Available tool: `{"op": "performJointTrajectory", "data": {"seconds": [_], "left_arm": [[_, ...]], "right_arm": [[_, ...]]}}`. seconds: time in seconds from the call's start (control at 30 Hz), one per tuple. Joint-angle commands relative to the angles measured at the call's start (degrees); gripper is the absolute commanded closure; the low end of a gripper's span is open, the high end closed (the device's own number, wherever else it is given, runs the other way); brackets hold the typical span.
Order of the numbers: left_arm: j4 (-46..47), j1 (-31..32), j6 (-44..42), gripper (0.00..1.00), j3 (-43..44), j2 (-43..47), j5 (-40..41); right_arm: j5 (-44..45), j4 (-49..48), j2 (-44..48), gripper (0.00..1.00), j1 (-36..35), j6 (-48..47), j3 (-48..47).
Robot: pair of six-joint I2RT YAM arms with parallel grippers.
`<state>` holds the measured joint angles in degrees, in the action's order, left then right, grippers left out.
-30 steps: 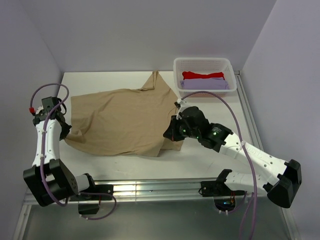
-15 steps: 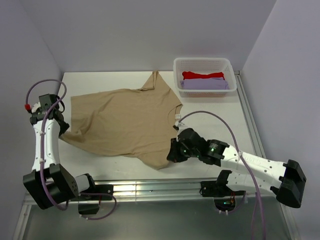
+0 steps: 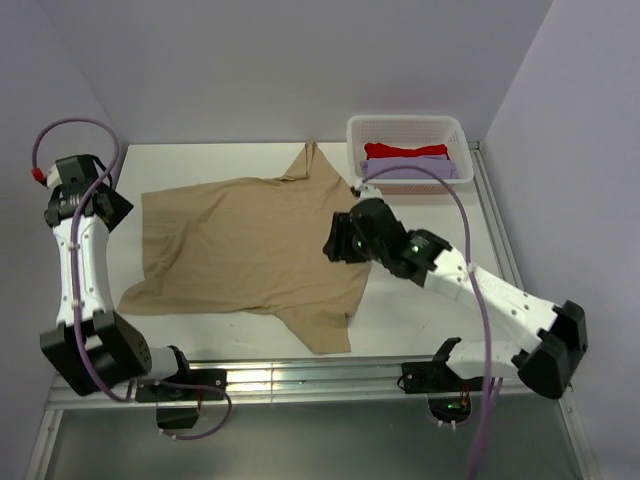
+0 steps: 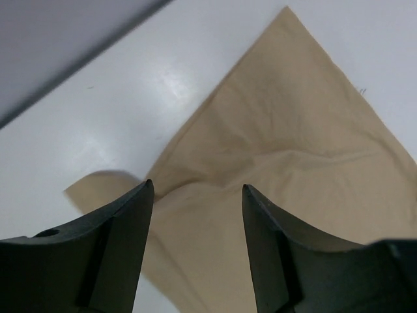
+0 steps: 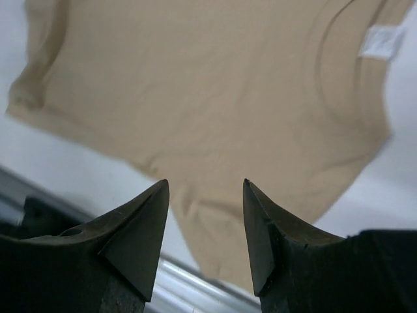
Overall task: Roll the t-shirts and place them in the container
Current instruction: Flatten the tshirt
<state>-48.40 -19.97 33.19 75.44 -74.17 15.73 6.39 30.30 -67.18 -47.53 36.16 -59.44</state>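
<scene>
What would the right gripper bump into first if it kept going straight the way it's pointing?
Most likely the tan-beige cotton t-shirt spread on the white table. The right gripper points down at it, open, nothing between. How far is unclear.

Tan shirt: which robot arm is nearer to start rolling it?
Probably the right. The right gripper hangs open directly over the tan t-shirt by its neck end; the left gripper, also open, sits off past the hem edge.

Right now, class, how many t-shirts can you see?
3. The tan t-shirt lies spread on the table; the red t-shirt and the lavender t-shirt sit folded in the white basket, far right. Others may hide beneath them.
</scene>
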Motion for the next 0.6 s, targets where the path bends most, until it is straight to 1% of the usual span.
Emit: {"op": "performJointTrajectory", "data": {"seconds": [0.0,0.03,0.1,0.13,0.2,0.23,0.3,0.33,0.4,0.43,0.47,0.57], "left_arm": [[7.7,0.01,0.12,0.38,0.76,-10.35,-10.0],[9.36,0.02,0.56,0.37,1.02,-11.68,-12.62],[10.08,0.02,1.08,0.32,2.16,-14.15,-14.22],[10.95,-0.07,1.78,0.32,3.39,-16.25,-15.28],[11.57,0.19,2.84,0.32,5.41,-18.54,-15.29],[11.66,0.71,3.19,0.32,6.38,-21.08,-15.29],[9.21,1.42,3.37,0.32,9.97,-25.12,-12.84],[9.03,2.03,3.46,0.31,10.51,-26.19,-12.56],[9.11,2.21,3.9,0.31,10.78,-27.69,-13.0],[9.46,2.13,4.34,0.3,10.69,-28.91,-13.44],[9.47,2.21,4.69,0.26,10.69,-29.45,-13.53],[9.64,2.65,5.66,0.24,10.61,-30.94,-11.69]], "right_arm": [[2.39,-1.21,-10.3,0.44,6.03,-3.99,-6.64],[2.74,-0.86,-12.78,0.44,6.83,-4.34,-8.22],[3.54,-0.69,-17.61,0.44,8.93,-4.78,-12.35],[3.1,-1.12,-21.99,0.44,9.73,-4.96,-13.32],[2.49,-1.65,-25.79,0.44,12.35,-5.22,-15.44],[2.14,-2.44,-29.03,0.44,13.15,-5.31,-15.96],[2.22,-2.97,-31.95,0.44,15.0,-5.84,-17.46],[2.31,-2.88,-35.36,0.43,15.36,-6.1,-18.33],[2.57,-2.27,-38.71,0.43,15.71,-6.89,-21.15],[3.09,-1.66,-40.12,0.42,15.97,-7.07,-22.11],[3.1,-1.48,-42.75,0.42,15.98,-7.33,-23.51],[2.66,-1.74,-45.84,0.42,16.32,-7.25,-25.02]]}}
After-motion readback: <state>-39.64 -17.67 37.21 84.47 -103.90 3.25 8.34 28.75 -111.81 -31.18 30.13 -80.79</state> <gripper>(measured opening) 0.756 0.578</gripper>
